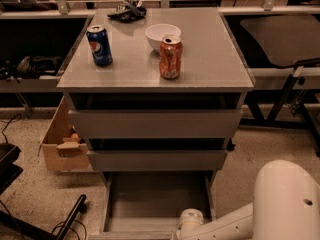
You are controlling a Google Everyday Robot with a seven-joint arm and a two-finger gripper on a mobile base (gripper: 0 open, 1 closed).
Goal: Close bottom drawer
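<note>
The bottom drawer of the grey cabinet stands pulled out toward me, its plain grey-brown box interior showing and its slim front panel at the lower edge of the view. The middle drawer and the top drawer above it are nearly shut. My white arm comes in from the lower right. Its wrist end sits at the drawer's front right corner. The gripper is below the frame edge, out of view.
On the cabinet top stand a blue Pepsi can, an orange soda can, a white bowl and a dark crumpled object. A cardboard box sits on the floor to the left. Dark chair legs are at the lower left.
</note>
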